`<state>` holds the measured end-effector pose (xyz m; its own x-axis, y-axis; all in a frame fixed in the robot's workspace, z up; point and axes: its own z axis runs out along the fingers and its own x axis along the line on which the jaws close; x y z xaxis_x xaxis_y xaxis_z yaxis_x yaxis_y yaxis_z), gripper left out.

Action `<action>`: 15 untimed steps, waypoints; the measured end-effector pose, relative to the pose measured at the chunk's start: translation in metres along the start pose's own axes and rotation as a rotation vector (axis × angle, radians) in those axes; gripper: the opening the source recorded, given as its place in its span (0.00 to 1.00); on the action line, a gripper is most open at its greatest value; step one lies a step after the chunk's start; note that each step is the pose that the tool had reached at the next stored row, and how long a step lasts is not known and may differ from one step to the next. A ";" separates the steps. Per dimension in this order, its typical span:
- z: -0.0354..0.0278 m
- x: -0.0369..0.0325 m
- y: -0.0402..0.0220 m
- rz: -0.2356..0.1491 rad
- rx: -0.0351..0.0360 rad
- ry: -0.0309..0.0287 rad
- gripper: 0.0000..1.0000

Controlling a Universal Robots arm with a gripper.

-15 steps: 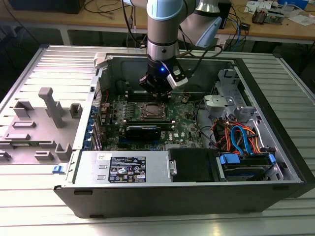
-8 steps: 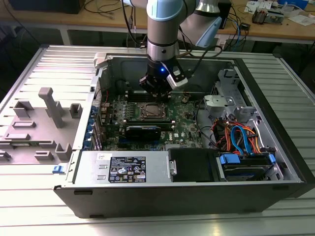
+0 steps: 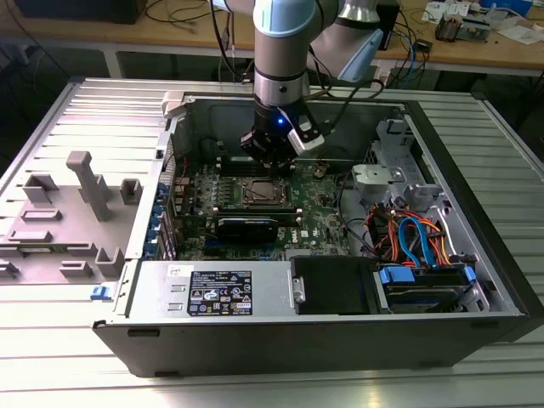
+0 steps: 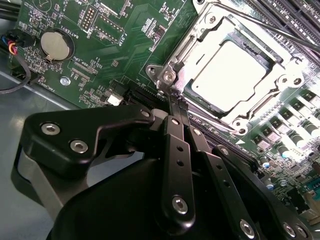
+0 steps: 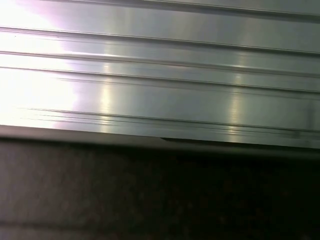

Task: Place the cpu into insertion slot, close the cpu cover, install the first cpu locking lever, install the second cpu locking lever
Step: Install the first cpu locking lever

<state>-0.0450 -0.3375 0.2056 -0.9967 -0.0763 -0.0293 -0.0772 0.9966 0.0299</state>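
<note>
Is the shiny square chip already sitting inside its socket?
Yes, in the second wrist view the cpu lies flat in the insertion slot, framed by the cpu cover.

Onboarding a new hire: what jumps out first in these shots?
The gripper, fingers together, sits at the corner of the cpu cover, closed beside the bright cpu in the second wrist view. In the exterior view, the arm reaches down into the open computer case.

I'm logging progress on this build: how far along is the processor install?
The cpu already sits in the insertion slot, and the cpu cover lies flat around it. In hand: the gripper, fingers together, is at the socket's corner beside the hinge. A thin lever rod runs along the far edge of the socket; whether either lever is latched cannot be told.
</note>
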 end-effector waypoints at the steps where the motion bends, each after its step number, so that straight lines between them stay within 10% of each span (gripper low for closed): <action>1: 0.0000 0.0000 0.0000 0.000 0.0009 0.0001 0.11; 15: -0.0007 0.0000 0.0000 0.000 0.0098 0.0008 0.11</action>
<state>-0.0450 -0.3375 0.2063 -0.9967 -0.0766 -0.0285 -0.0772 0.9968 0.0200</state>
